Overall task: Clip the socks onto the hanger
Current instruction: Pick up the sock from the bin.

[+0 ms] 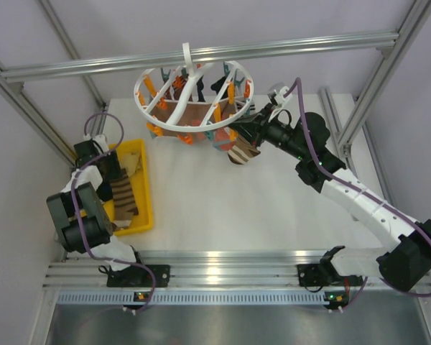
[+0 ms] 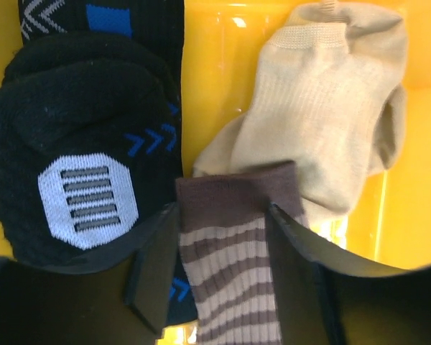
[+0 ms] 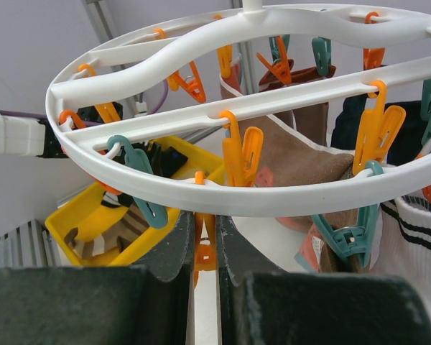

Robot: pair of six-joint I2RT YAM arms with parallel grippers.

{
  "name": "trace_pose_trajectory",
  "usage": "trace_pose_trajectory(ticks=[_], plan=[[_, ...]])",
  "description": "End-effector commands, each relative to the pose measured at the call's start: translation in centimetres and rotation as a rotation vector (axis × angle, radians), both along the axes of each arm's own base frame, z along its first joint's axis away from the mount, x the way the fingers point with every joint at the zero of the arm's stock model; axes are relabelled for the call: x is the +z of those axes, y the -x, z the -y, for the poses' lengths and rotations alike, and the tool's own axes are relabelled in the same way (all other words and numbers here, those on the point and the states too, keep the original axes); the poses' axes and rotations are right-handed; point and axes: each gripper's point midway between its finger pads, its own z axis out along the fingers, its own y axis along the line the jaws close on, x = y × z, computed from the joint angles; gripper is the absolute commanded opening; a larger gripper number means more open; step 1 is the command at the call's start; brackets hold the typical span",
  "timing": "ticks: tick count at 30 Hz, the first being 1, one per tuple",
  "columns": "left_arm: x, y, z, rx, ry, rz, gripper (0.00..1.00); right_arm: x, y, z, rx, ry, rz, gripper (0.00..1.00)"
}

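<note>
Yellow tray (image 2: 208,72) at the left of the desk (image 1: 223,201) holds loose socks. The black sock (image 2: 79,122) carries the only markings: a white woven patch with five grey bars, small blue chevrons beside it, a blue block and a grey-white zigzag at its upper edge. None of it reads as letters.

- Tan sock (image 2: 323,108) lies crumpled at the tray's right, touching the striped one.
- Brown-and-cream striped sock (image 2: 230,287) lies flat, with its brown cuff between the fingers of the left end effector (image 2: 223,230). The jaws stand at middling width, one on each edge of the cuff, and the fabric is not bunched.

The hanger (image 3: 201,198), a white ring with curved spokes, hangs from the frame bar over the far part of the desk, well apart from the tray. A brown sock (image 3: 294,158) and others are already clipped on.

- Right end effector (image 3: 205,223) sits just under the near rim. Its jaws are narrow, closed on a dangling orange clip (image 3: 205,259).
- Teal and orange clips hang either side of it.
</note>
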Motion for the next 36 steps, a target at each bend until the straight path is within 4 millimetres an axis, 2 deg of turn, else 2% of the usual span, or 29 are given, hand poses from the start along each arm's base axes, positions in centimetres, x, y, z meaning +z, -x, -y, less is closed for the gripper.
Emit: trace_pose_trajectory(ticks=[1, 3, 6, 7, 10, 11, 13, 14, 16, 17, 18, 19, 22, 23, 24, 25, 27, 28, 30, 31, 36], plan=[[1.0, -2.1, -1.1, 0.028, -0.039, 0.065, 0.54, -1.2, -0.7, 0.0, -0.006, 0.032, -0.041, 0.0], [0.3, -2.4, -1.4, 0.045, -0.033, 0.048, 0.49, -1.3, -0.9, -0.1, -0.007, 0.035, -0.044, 0.0], [-0.1, -2.5, -1.4, 0.049, -0.019, 0.038, 0.35, -1.4, -0.9, -0.1, -0.008, 0.037, -0.046, 0.0], [0.0, -2.6, -1.2, 0.044, -0.012, 0.041, 0.25, -1.4, -0.9, -0.1, -0.008, 0.039, -0.046, 0.0], [0.9, -2.4, -0.7, 0.025, -0.009, 0.065, 0.14, -1.4, -0.8, 0.1, -0.011, 0.041, -0.042, 0.0], [1.9, -2.4, -0.7, 0.017, -0.019, 0.087, 0.06, -1.5, -0.8, 0.0, -0.011, 0.043, -0.045, 0.0], [2.6, -2.0, -0.3, 0.0, -0.025, 0.096, 0.0, -1.5, -0.7, 0.1, -0.011, 0.042, -0.046, 0.0], [4.0, -1.9, -0.2, -0.012, -0.038, 0.126, 0.0, -1.5, -0.8, 0.1, -0.013, 0.043, -0.047, 0.0], [5.1, -1.3, 0.2, -0.029, -0.043, 0.138, 0.0, -1.6, -0.8, 0.2, -0.014, 0.041, -0.052, 0.0], [6.8, -1.2, 0.5, -0.043, -0.055, 0.177, 0.0, -1.5, -0.7, 0.1, -0.012, 0.041, -0.051, 0.0], [7.5, -1.0, 0.7, -0.057, -0.062, 0.188, 0.0, -1.5, -0.7, 0.2, -0.012, 0.04, -0.05, 0.0], [9.1, -0.4, 1.1, -0.082, -0.084, 0.218, 0.0, -1.4, -0.7, 0.2, -0.012, 0.038, -0.047, 0.0], [11.3, 0.6, 2.5, -0.156, -0.097, 0.275, 0.0, -1.1, -0.6, 0.3, -0.017, 0.035, -0.041, 0.0], [12.6, 1.5, 3.1, -0.185, -0.121, 0.306, 0.0, -1.0, -0.6, 0.3, -0.017, 0.034, -0.04, 0.0], [13.3, 1.9, 4.2, -0.238, -0.109, 0.336, 0.0, -1.0, -0.6, 0.4, -0.018, 0.032, -0.04, 0.0], [15.0, 2.8, 5.0, -0.274, -0.129, 0.382, 0.0, -1.0, -0.6, 0.3, -0.017, 0.032, -0.04, 0.0], [16.5, 4.3, 7.4, -0.385, -0.058, 0.463, 0.0, -0.9, -0.6, 0.4, -0.018, 0.031, -0.04, 0.0], [18.5, 5.3, 8.7, -0.438, -0.062, 0.534, 0.0, -0.9, -0.5, 0.3, -0.016, 0.03, -0.041, 0.0], [19.8, 6.8, 10.8, -0.522, -0.038, 0.589, 0.0, -0.9, -0.5, 0.3, -0.017, 0.027, -0.047, 0.0], [21.5, 8.0, 12.9, -0.607, -0.01, 0.653, 0.0, -0.9, -0.5, 0.3, -0.019, 0.025, -0.053, 0.0], [25.4, 12.0, 18.9, -0.883, 0.074, 0.796, 0.0, -0.2, -0.4, 0.3, -0.013, 0.004, -0.062, 0.0]])
